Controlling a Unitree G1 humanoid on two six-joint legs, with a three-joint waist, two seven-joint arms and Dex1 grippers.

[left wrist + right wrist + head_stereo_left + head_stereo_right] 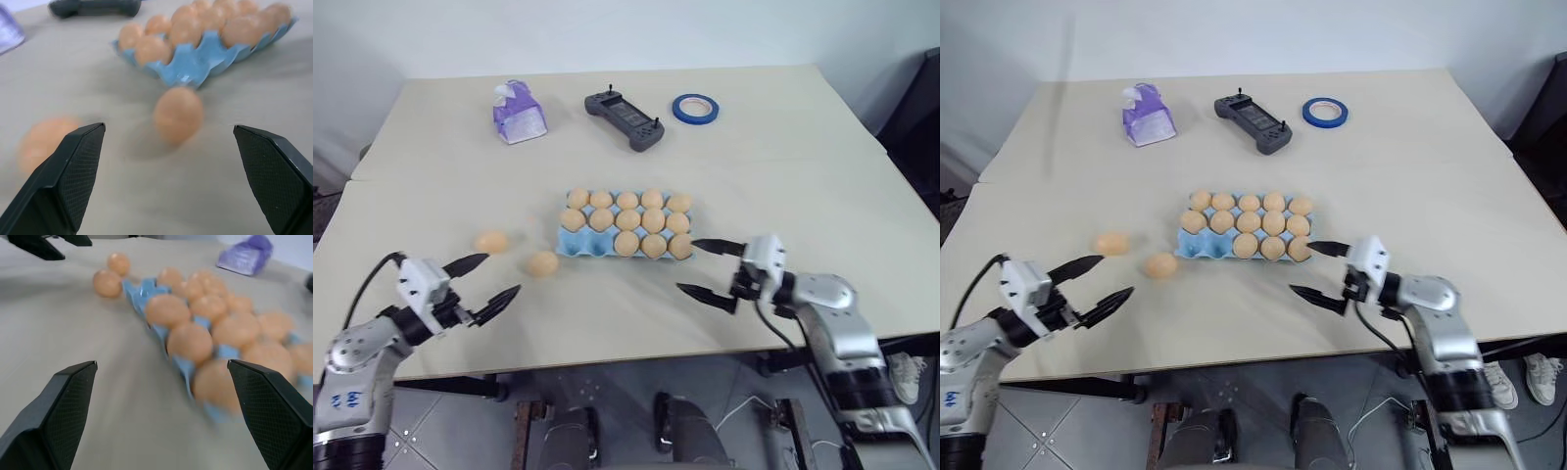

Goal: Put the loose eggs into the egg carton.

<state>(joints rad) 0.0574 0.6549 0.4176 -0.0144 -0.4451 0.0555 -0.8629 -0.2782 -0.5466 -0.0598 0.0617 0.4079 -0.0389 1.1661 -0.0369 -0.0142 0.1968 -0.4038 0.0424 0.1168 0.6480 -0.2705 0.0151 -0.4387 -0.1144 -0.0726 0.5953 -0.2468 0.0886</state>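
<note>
Nearly there: the light-blue moulded egg carton [576,244] looks almost full, two tan-orange loose eggs [541,262] wait on the pale worktop [607,313] (both grippers' fingers wide open, empty).

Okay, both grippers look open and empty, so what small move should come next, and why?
Probably ease the open left gripper toward the nearer loose egg on the table. It lies just left of the egg carton, whose front-left pocket looks empty, and a second egg lies further left.

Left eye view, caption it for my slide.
Two loose eggs beside the nearly full egg carton, both grippers open.
</note>
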